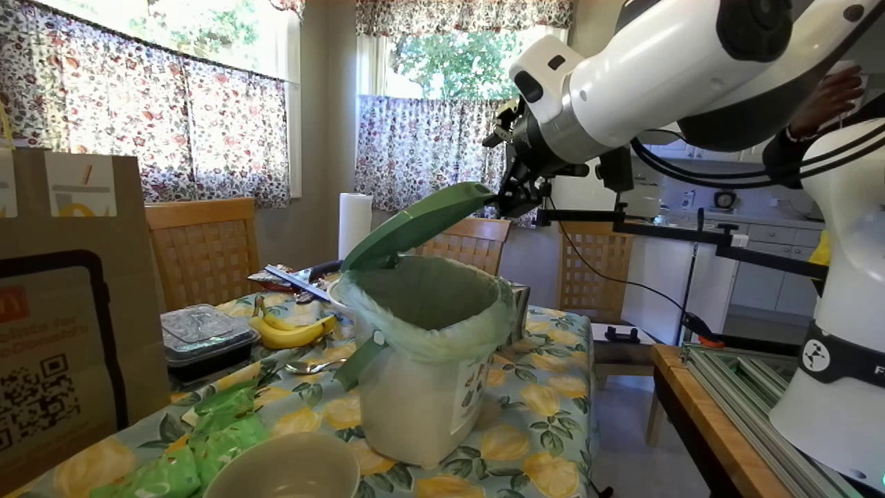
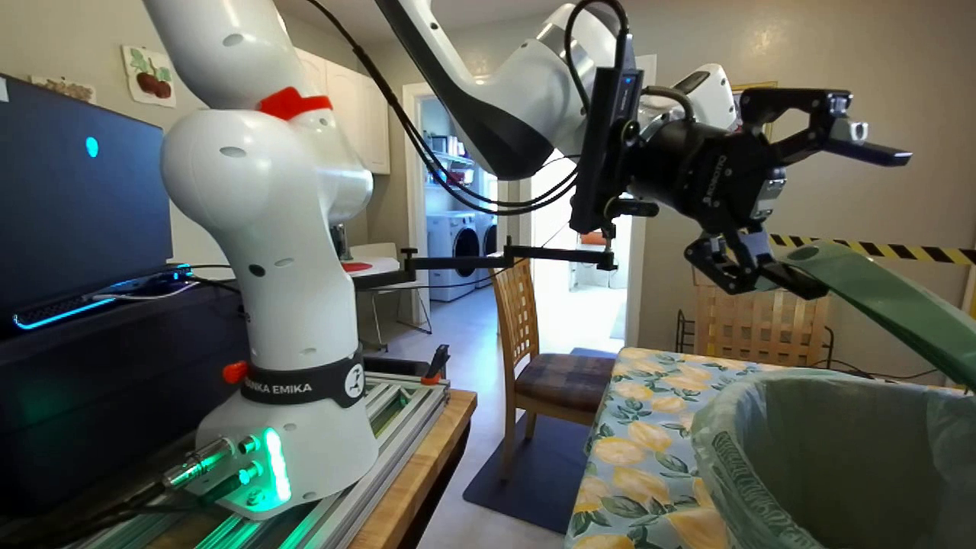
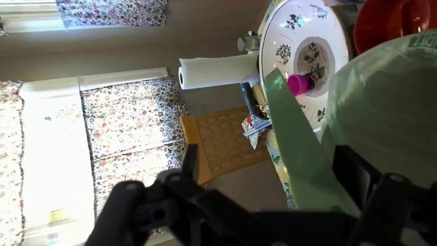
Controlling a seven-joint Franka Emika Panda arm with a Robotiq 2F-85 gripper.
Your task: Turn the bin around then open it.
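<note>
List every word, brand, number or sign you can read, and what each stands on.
"ROBOTIQ": body of the claw.
"ANKA EMIKA", start out of sight: black band on the robot base.
"F": same band, in an exterior view.
"oints for", clipped: paper bag.
"cDonald's", clipped: same bag.
M logo, QR code: same bag.
Too small or blurred: label on the bin, print on the liner.
No readable numbers.

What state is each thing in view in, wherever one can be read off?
Bin: upright, open
Green lid: raised, slanting up from its hinge
Bag: lining the bin, folded over its rim
Claw: open, at the lid's free end
Food box: clear cover on
Bananas: unpeeled
Paper roll: standing upright
Beige bowl: right way up, partly out of frame
Green packets: rumpled; opened or sealed, can't tell
Base light: lit green
</note>
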